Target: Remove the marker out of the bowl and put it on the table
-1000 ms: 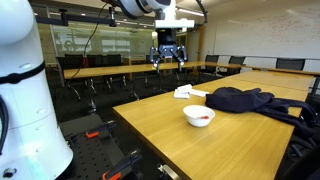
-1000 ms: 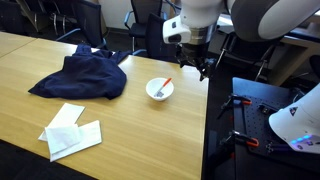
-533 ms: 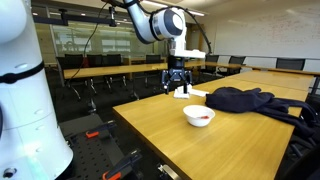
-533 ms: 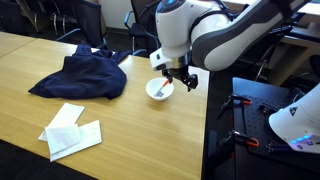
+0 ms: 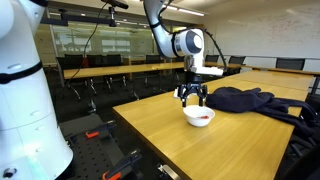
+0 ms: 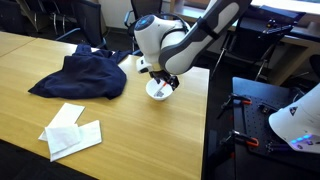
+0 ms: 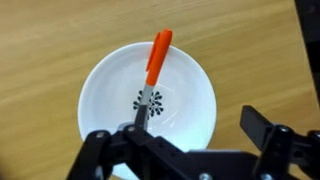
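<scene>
A small white bowl (image 7: pixel 120 75) stands on the light wooden table (image 7: pixel 40 40) near its edge; it also shows in both exterior views (image 5: pixel 199 117) (image 6: pixel 158 90). An orange marker (image 7: pixel 157 55) lies in it, leaning from the centre up to the rim, and shows as a red spot in an exterior view (image 5: pixel 203 118). My gripper (image 7: pixel 185 135) is open and empty, hanging just above the bowl (image 5: pixel 193 96) (image 6: pixel 164 82). Its fingers straddle the bowl's right side in the wrist view.
A dark blue garment (image 6: pixel 82 73) (image 5: pixel 245 99) lies on the table beyond the bowl. White folded cloths (image 6: pixel 70 130) lie further along. Office chairs (image 6: pixel 92 18) and other tables (image 5: pixel 120 68) stand behind. The table edge (image 6: pixel 207 120) is next to the bowl.
The gripper has come down and moved over from high above the table edge until it hangs right over the bowl. It has stayed open. The bowl and marker have not moved.
</scene>
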Controlling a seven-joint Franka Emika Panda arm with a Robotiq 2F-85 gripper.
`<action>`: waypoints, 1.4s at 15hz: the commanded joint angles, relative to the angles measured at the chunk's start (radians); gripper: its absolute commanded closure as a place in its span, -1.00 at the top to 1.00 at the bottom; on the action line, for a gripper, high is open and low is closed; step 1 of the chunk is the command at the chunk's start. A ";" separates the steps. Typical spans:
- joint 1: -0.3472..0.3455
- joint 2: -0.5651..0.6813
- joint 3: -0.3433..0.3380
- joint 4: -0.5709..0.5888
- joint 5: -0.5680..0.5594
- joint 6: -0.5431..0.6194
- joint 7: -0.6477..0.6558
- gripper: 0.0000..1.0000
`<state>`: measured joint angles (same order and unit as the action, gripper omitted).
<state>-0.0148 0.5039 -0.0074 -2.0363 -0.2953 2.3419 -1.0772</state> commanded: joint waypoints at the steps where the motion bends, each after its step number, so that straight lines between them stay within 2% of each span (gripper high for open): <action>1: -0.039 0.101 0.025 0.112 -0.011 -0.082 -0.005 0.57; 3: -0.038 0.146 0.019 0.153 -0.026 -0.098 0.010 0.35; 6: -0.039 0.195 0.015 0.214 -0.031 -0.138 0.026 -0.15; 11: -0.042 0.204 0.017 0.255 -0.039 -0.162 0.024 -0.90; 12: -0.045 0.192 0.022 0.248 -0.035 -0.165 0.019 -0.98; 17: -0.029 0.113 0.025 0.190 -0.050 -0.197 0.040 -0.93; 21: -0.019 0.003 0.023 0.106 -0.067 -0.172 0.089 -0.93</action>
<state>-0.0397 0.5977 0.0192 -1.8477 -0.3203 2.1588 -1.0651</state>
